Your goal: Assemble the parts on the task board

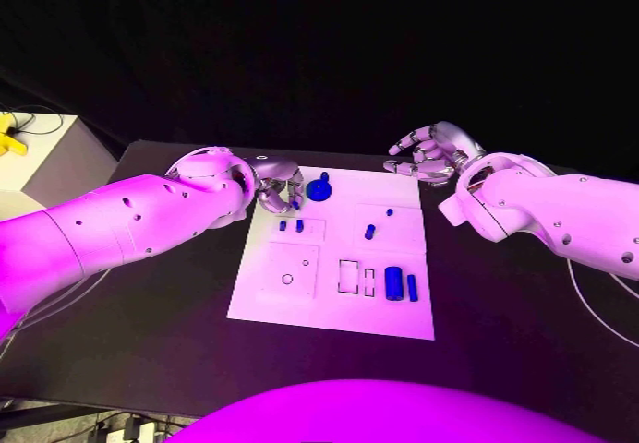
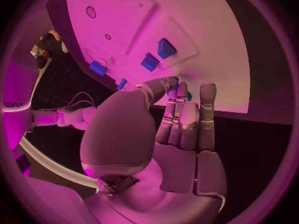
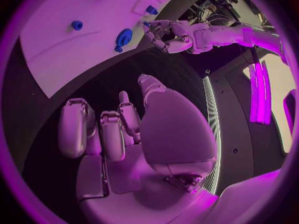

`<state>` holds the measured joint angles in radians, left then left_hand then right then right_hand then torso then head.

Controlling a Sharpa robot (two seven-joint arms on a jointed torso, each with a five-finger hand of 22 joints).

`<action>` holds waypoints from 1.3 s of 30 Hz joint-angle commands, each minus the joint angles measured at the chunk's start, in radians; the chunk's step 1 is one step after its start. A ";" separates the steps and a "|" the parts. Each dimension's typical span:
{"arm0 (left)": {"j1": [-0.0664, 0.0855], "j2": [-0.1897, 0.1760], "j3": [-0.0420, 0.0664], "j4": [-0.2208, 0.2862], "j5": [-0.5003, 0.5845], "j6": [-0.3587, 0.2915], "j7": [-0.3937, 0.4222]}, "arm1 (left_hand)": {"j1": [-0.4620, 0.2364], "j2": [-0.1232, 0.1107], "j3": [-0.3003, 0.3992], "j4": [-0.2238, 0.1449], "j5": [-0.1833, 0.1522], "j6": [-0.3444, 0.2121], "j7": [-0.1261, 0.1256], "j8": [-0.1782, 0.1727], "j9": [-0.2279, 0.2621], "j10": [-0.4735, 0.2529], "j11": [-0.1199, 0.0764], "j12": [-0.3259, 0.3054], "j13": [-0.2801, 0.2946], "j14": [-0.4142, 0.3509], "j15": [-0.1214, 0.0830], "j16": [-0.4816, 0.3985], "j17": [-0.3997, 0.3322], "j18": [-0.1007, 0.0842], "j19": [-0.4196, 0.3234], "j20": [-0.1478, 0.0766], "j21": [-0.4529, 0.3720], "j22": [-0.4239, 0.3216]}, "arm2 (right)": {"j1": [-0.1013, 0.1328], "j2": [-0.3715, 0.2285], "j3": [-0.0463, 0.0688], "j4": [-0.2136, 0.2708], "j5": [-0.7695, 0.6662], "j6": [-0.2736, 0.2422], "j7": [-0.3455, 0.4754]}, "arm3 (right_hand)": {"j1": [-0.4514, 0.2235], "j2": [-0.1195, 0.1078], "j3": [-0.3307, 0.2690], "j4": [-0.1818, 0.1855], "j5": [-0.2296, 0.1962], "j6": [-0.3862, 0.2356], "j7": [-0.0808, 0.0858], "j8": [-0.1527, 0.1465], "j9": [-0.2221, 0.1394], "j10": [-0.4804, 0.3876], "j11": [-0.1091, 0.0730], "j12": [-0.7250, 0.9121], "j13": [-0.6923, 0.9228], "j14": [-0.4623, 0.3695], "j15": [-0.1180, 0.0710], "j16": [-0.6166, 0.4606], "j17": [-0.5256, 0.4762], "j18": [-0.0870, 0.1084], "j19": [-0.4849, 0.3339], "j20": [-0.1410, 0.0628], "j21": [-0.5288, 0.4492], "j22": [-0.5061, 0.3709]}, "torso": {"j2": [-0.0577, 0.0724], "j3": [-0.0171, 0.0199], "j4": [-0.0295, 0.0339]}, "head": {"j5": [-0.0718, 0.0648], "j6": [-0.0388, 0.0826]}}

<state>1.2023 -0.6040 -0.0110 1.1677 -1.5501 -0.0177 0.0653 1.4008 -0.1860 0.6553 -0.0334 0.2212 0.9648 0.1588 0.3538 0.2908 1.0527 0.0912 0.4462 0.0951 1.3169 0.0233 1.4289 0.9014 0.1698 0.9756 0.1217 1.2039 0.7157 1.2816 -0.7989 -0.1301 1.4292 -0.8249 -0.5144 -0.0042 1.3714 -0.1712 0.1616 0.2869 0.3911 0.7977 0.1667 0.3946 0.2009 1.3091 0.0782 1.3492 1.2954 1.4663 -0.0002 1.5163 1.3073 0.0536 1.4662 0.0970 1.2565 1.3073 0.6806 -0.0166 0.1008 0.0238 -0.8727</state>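
The flat white rectangular task board [image 1: 333,305] lay in the middle of the head view on the black table [image 1: 160,360], its surface marked with outlined recesses. Several small blue parts sat on it: a round blue disc-shaped part with a short stem [image 1: 319,190] near the board's upper left corner, two tiny blue pegs [image 1: 291,224] just below it, a slim blue pin [image 1: 369,232] near the centre, and a thick blue cylinder [image 1: 393,282] with a thinner blue bar [image 1: 413,287] beside it at the lower right.

The left hand [image 1: 277,192] hung over the board's upper left edge, just beside the round part. In the left wrist view its fingers [image 2: 187,119] were curled together with the thumb, and something blue showed at their tips; I could not tell whether it was held.

The right hand [image 1: 428,153] hovered in the upper right of the head view, off the board's far corner over the table, its fingers apart and loosely curved, holding nothing. The right wrist view showed its fingers [image 3: 74,127] spread over dark table.
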 commanded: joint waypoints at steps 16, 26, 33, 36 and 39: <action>-0.008 0.009 -0.001 -0.003 -0.001 0.018 0.019 | -0.009 0.002 -0.004 -0.005 0.002 0.010 -0.001 -0.004 0.002 0.008 0.000 -0.007 0.002 0.003 -0.002 -0.001 -0.004 0.007 -0.001 0.001 0.003 -0.005 | -0.001 0.000 0.000 0.001 -0.008 0.011 0.007 | 0.000 0.007 0.005 -0.001 0.001 -0.005 -0.001 0.000 -0.001 -0.002 0.002 -0.004 0.002 0.076 0.002 -0.005 0.163 0.012 0.007 0.003 -0.003 0.083 | 0.001 0.0000 0.0003 | -0.005 0.000; -0.009 0.015 -0.003 -0.012 -0.005 0.021 0.014 | -0.010 0.003 -0.006 -0.006 0.000 0.011 -0.001 -0.005 0.002 0.012 -0.001 -0.008 0.003 0.002 -0.002 -0.002 -0.004 0.007 0.000 0.000 0.003 -0.003 | -0.001 0.000 0.000 0.002 -0.008 0.011 0.007 | -0.002 0.005 0.011 -0.001 0.002 -0.004 -0.001 0.000 -0.002 -0.002 0.002 -0.005 -0.001 0.076 0.001 -0.007 0.161 0.013 0.007 0.002 -0.005 0.082 | 0.001 -0.0001 0.0007 | -0.007 0.000; -0.009 0.021 -0.005 -0.020 -0.009 0.036 0.006 | -0.011 0.003 -0.008 -0.006 0.000 0.012 -0.002 -0.006 0.003 0.015 -0.001 -0.008 0.005 0.002 -0.003 -0.002 -0.004 0.008 -0.004 -0.001 0.001 -0.008 | -0.001 0.000 0.000 0.003 -0.008 0.012 0.006 | -0.002 0.005 0.011 -0.001 0.002 -0.004 -0.001 0.000 -0.002 -0.002 0.002 -0.005 -0.001 0.076 0.001 -0.007 0.161 0.013 0.007 0.002 -0.005 0.082 | 0.002 -0.0002 0.0003 | -0.008 0.000; -0.009 0.022 -0.006 -0.022 -0.009 0.042 0.004 | -0.012 0.003 -0.010 -0.007 -0.001 0.011 -0.002 -0.008 0.003 0.014 -0.001 -0.010 0.005 -0.002 -0.003 -0.004 -0.010 0.010 -0.012 -0.001 -0.004 -0.019 | -0.001 0.000 0.000 0.004 -0.008 0.011 0.006 | -0.002 0.005 0.011 -0.001 0.002 -0.004 -0.001 0.000 -0.002 -0.002 0.002 -0.005 -0.001 0.076 0.001 -0.007 0.161 0.013 0.007 0.002 -0.005 0.082 | 0.001 -0.0003 0.0004 | -0.009 0.000; -0.009 0.021 -0.007 -0.021 -0.010 0.043 0.004 | -0.012 0.003 -0.010 -0.007 -0.001 0.011 -0.002 -0.009 0.003 0.013 -0.001 -0.011 0.006 -0.003 -0.003 -0.005 -0.012 0.010 -0.014 -0.001 -0.005 -0.020 | -0.001 -0.001 0.000 0.004 -0.008 0.011 0.007 | -0.002 0.005 0.011 -0.001 0.002 -0.004 -0.001 0.000 -0.002 -0.002 0.002 -0.005 -0.001 0.076 0.001 -0.007 0.161 0.013 0.007 0.002 -0.005 0.082 | 0.001 -0.0005 0.0003 | -0.010 0.000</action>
<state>1.1974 -0.5844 -0.0141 1.1459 -1.5518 -0.0090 0.0696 1.3967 -0.1819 0.6499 -0.0388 0.2211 0.9709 0.1599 0.3497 0.2918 1.0621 0.0895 0.4405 0.1019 1.3168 0.0233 1.4288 0.8900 0.1700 0.9662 0.1199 1.2035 0.6947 1.2815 -0.7997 -0.1303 1.4313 -0.8250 -0.5143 -0.0044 1.3714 -0.1712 0.1687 0.2855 0.3911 0.7977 0.1667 0.3946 0.2010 1.3091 0.0782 1.3492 1.2954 1.4663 -0.0002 1.5163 1.3077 0.0536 1.4662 0.0970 1.2565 1.3077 0.6820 -0.0168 0.1011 0.0148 -0.8728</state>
